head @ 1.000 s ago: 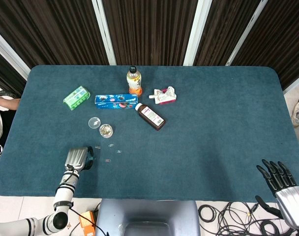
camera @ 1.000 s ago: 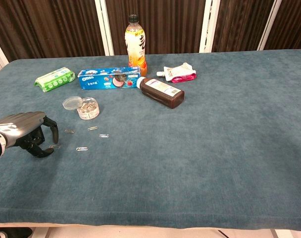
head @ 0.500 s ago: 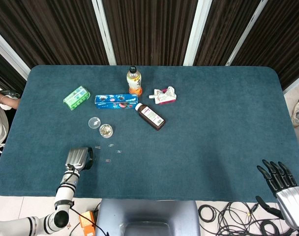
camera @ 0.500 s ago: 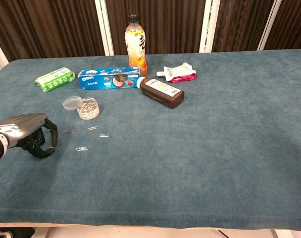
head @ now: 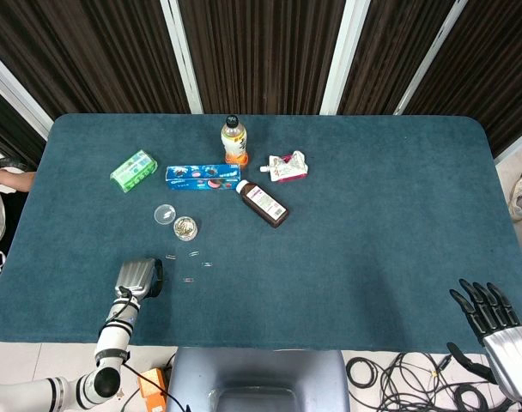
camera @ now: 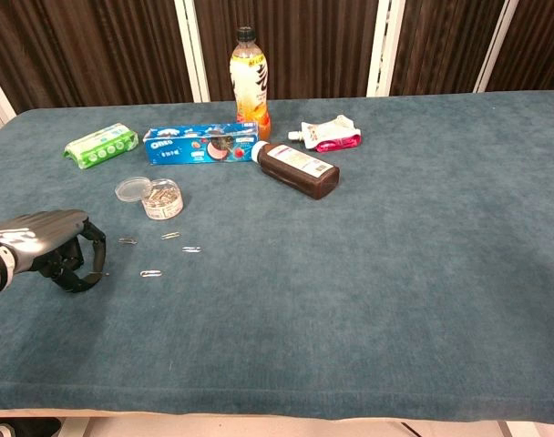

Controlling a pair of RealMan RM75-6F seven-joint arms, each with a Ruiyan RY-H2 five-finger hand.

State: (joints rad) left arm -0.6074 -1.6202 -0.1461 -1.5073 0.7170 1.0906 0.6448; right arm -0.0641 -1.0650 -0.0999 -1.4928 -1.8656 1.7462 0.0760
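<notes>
paper clips (camera: pixel 150 273) lie loose on the cloth just beside my left hand (camera: pixel 54 248), whose curled fingers seem to pinch one clip at their tips, though i can't tell for sure. the little jar (camera: pixel 162 199) beyond the hand holds some already, so i judge several remain. my right hand (head: pixel 494 322) hangs spread and empty off the table's edge.

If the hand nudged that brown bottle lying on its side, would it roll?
Probably not far. The brown bottle lies flat on the soft blue cloth, and its body looks flat-sided rather than round, so it would likely slide or pivot. It appears full, so fairly heavy.
</notes>
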